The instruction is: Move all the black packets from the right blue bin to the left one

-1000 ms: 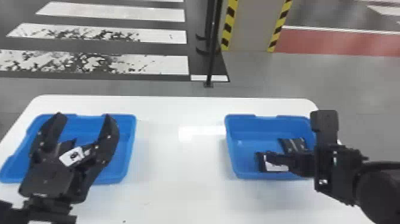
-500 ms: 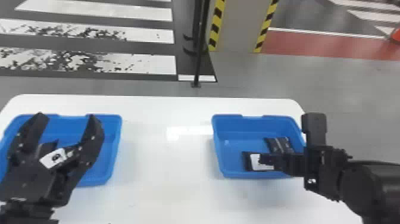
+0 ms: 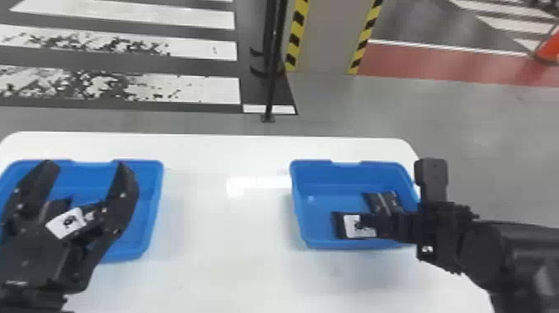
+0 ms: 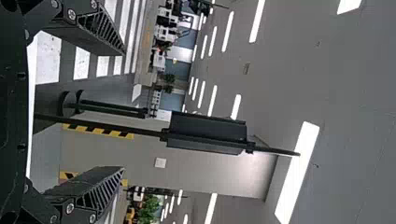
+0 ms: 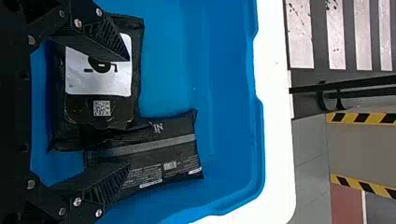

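In the head view we see our left tool (image 3: pixel 88 163) overlapping the left blue bin (image 3: pixel 160 204), its two fingers spread wide. In the gap between them is a white label on the tool itself. We find our right tool (image 3: pixel 372 224) reaching in from the side to the right blue bin (image 3: pixel 300 210), and the right wrist view shows its fingers standing well apart over the packets in it. Two black packets lie there, touching each other: a labelled packet (image 5: pixel 100 108), with a white label and a small printed square, partly covered by one finger, and a striped packet (image 5: pixel 163 156), with a grey band across it, whose end runs under the other finger. Both bins rest on the white bench (image 3: pixel 224 258), well apart, with bare surface between them. Past the bench we see a thin black post (image 3: pixel 271 83), a pillar (image 3: pixel 328 37) edged in yellow and black, white crossing stripes (image 3: pixel 199 89) on the floor and part of an orange cone (image 3: pixel 550 48).
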`<state>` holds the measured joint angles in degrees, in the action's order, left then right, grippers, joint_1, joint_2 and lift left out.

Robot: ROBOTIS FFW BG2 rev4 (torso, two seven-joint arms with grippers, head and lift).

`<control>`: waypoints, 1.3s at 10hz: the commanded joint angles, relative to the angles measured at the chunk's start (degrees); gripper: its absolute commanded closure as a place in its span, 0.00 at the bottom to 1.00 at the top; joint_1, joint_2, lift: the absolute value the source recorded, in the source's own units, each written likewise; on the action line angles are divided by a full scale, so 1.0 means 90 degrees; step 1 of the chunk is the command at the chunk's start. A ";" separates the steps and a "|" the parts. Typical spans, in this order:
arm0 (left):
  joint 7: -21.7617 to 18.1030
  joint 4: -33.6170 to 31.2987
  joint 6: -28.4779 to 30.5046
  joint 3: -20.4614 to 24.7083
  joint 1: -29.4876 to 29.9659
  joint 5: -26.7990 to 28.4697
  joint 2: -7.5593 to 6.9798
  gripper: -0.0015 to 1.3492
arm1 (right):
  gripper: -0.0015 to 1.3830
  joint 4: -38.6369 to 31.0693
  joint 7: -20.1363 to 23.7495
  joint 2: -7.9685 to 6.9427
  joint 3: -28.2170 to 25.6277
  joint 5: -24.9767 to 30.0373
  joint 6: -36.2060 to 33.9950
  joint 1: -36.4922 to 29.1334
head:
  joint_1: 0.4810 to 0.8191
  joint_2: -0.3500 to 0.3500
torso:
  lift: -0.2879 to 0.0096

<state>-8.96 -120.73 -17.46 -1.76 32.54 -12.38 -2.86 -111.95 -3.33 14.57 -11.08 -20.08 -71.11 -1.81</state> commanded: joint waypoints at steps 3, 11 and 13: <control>0.0000 0.0031 -0.0013 -0.0020 -0.0007 -0.0008 -0.0014 0.13 | 0.42 0.0494 0.0204 0.0002 0.0012 -0.0193 0.0292 0.0123 | 0.63 0.23 | 0.50; 0.0000 0.0078 -0.0138 -0.0046 -0.0038 -0.0097 -0.0014 0.14 | 0.82 0.0057 0.0204 -0.0096 -0.0102 -0.1476 0.1401 -0.0471 | 0.63 0.30 | 0.50; 0.0000 0.0110 -0.0294 -0.0147 -0.0100 -0.0160 -0.0043 0.14 | 0.82 -0.0584 0.0214 -0.0096 -0.0216 -0.2136 0.1714 -0.0783 | 0.63 0.33 | 0.50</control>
<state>-8.96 -119.83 -19.55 -2.76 31.85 -13.62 -3.18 -115.14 -1.45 13.71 -12.66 -37.86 -56.56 -7.91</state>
